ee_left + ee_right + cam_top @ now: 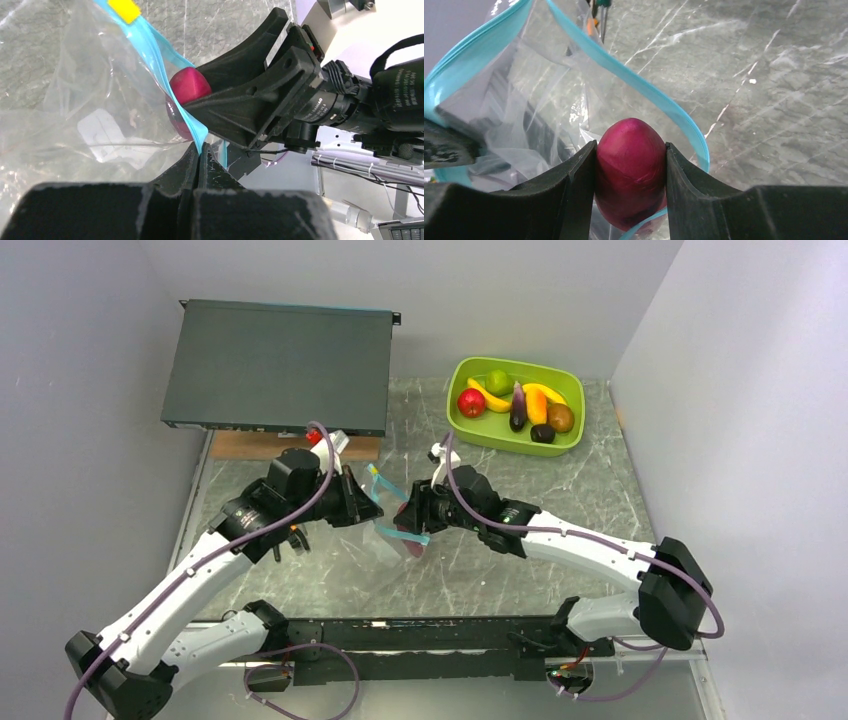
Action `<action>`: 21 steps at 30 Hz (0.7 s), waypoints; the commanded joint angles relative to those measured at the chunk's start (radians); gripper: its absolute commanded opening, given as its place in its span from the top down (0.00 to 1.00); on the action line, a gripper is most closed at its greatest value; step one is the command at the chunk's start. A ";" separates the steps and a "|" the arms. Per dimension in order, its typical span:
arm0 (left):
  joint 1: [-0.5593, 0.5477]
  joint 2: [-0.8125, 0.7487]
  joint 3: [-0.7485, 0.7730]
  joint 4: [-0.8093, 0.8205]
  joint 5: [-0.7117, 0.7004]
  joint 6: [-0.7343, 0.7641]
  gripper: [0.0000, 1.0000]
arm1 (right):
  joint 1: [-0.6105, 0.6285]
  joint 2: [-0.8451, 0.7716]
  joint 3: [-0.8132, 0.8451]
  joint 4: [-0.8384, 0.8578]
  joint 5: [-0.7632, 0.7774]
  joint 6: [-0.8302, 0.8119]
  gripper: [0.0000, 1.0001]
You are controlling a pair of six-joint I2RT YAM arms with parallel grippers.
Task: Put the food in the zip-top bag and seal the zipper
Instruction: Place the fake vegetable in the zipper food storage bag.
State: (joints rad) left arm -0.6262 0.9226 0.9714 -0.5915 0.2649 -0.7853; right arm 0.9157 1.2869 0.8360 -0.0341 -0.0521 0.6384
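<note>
The clear zip-top bag (393,538) is held up between both arms at the table's middle. My left gripper (200,150) is shut on the bag's teal zipper strip (150,50), and a yellow tab (124,9) sits on that strip. My right gripper (631,150) is shut on a dark red egg-shaped food piece (630,165) right at the open mouth (634,82), partly inside the bag. The same piece shows in the left wrist view (187,85). An apple (471,401), lime (497,381), bananas (490,397), eggplant (518,408) and kiwi (561,418) lie in the tub.
The lime-green tub (462,426) stands at the back right. A flat black box (280,365) rests on a wooden block (250,446) at the back left. Grey walls close in both sides. An orange-handled tool (596,20) lies beyond the bag.
</note>
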 commanded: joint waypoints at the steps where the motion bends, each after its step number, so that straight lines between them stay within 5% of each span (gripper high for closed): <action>1: -0.002 0.013 0.040 0.016 0.044 0.027 1.00 | 0.052 0.015 0.090 -0.011 -0.056 -0.067 0.91; 8: -0.003 0.030 0.033 0.041 0.107 0.040 1.00 | 0.066 0.091 0.134 0.110 -0.338 0.013 0.89; 14: -0.002 0.007 0.012 0.055 0.091 0.032 1.00 | 0.017 0.189 0.136 0.126 -0.432 0.148 0.88; 21: -0.002 -0.026 -0.051 0.091 0.057 -0.022 1.00 | -0.060 0.201 0.122 0.105 -0.324 0.310 0.83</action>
State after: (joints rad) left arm -0.6189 0.9394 0.9569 -0.5758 0.2947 -0.7601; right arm 0.8818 1.4788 0.9215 0.0467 -0.4534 0.8288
